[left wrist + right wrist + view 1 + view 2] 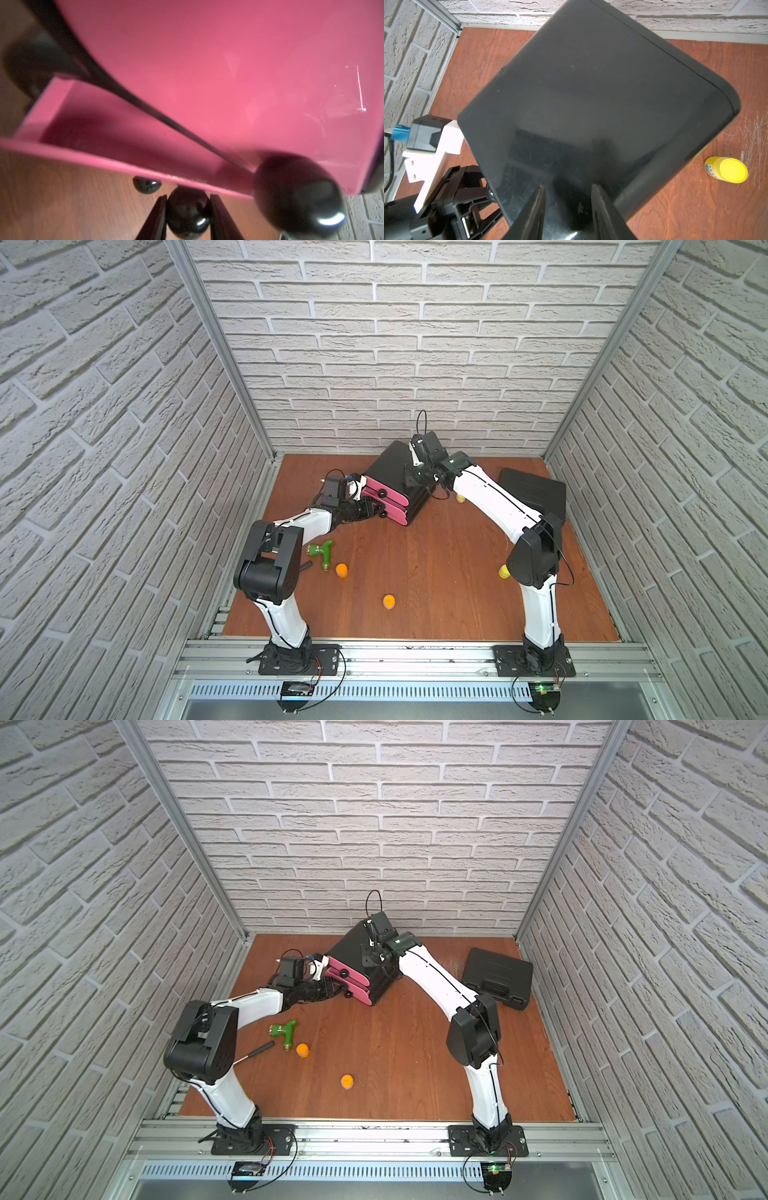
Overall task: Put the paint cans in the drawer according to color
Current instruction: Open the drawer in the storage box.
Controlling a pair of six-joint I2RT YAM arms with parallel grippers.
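The black cabinet (pixel 390 464) (pixel 347 948) (pixel 591 93) with three pink drawers stands at the back middle. Its middle drawer (pixel 124 133) is pulled out a little, and what shows inside is empty. My left gripper (pixel 188 196) (pixel 380 510) is shut on that drawer's black ball knob (pixel 188 212). My right gripper (pixel 568 186) (pixel 410 485) rests on the cabinet's top, jaws apart, nothing between them. Two orange paint cans (pixel 341 570) (pixel 389 600) stand on the front floor. One yellow can (pixel 726 170) (pixel 460 498) stands right of the cabinet and another (pixel 503 571) by the right arm.
A green T-shaped piece (pixel 324 551) and a black-handled tool (pixel 255 1052) lie near the left arm. A flat black case (pixel 534 489) lies at the back right. Brick walls close in three sides. The top drawer's knob (pixel 297 197) hangs close beside my left fingers.
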